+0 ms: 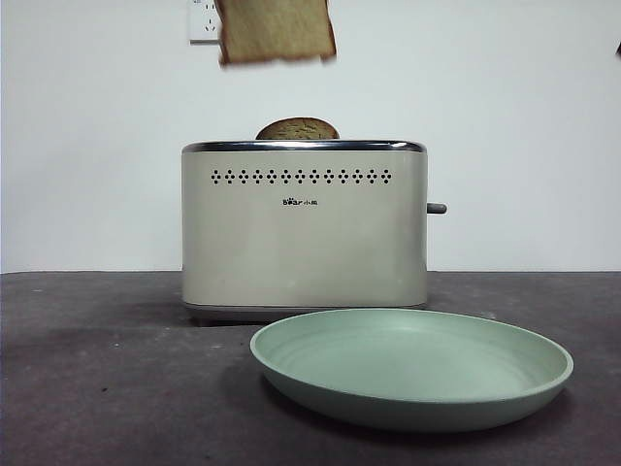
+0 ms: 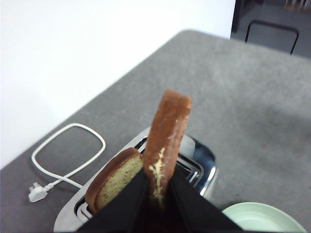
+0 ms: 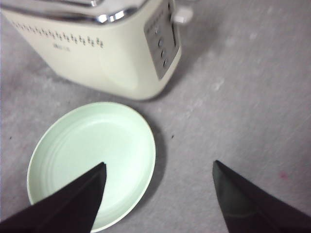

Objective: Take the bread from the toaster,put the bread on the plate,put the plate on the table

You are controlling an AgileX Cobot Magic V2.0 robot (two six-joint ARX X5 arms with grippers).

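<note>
bread slices x2 [image 2: 167, 145] [image 2: 114, 179] — toaster x1 [image 1: 304, 228] — plate x1 [image 1: 412, 367] — plug cable x1 [image 2: 68, 160]

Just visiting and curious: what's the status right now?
Left pincer shut on bread, lifted above toaster. Right pincer open over plate. Second slice in toaster. Nothing in the way.

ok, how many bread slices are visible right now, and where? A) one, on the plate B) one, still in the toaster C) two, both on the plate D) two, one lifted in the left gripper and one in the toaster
D: the left gripper is shut on one bread slice raised above the toaster, where a second slice still sits; the plate holds nothing.
</note>
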